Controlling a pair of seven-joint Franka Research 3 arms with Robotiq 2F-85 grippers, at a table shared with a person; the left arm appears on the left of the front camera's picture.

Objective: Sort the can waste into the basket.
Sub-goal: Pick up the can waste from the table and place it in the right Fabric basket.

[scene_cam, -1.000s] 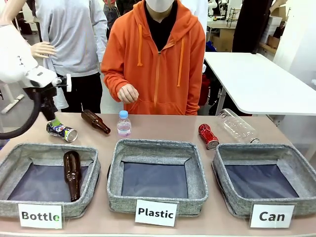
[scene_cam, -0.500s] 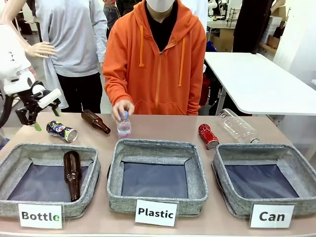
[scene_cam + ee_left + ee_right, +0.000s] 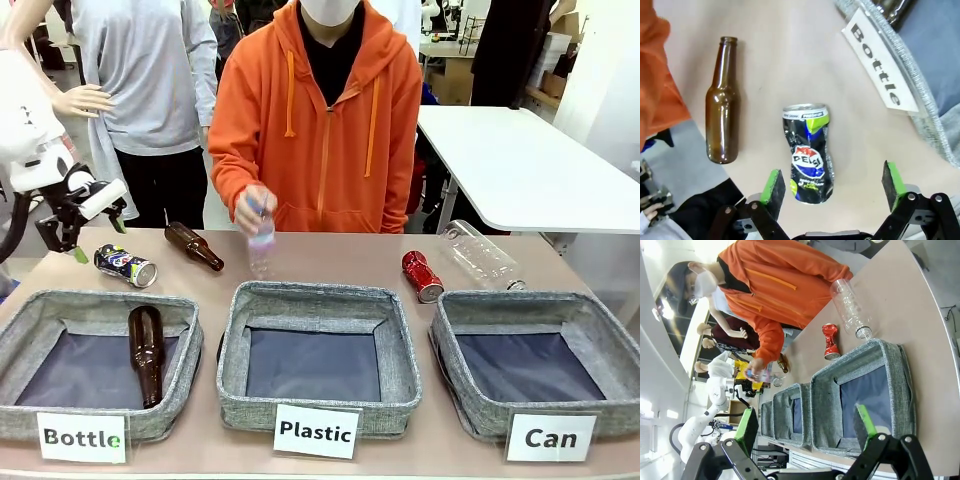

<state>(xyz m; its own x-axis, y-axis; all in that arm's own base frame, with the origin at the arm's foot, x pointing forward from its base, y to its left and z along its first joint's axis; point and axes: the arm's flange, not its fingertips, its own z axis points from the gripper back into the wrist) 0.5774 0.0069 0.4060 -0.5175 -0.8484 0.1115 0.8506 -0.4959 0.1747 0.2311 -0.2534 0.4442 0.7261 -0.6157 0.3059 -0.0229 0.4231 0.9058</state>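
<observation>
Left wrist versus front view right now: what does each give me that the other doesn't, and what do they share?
Left wrist, not front: a top-down look at the dented blue can, lined up between the green pads of the open left gripper.
Front, not left wrist: the red can and large clear bottle beyond the Can basket, and the person's hand holding a small plastic bottle.
Shared: the blue can, the brown bottle lying near it, the Bottle basket.

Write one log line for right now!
left claw: open, facing blue can | right claw: open | red can: on table near Can basket | person's hand: holding small bottle
</observation>
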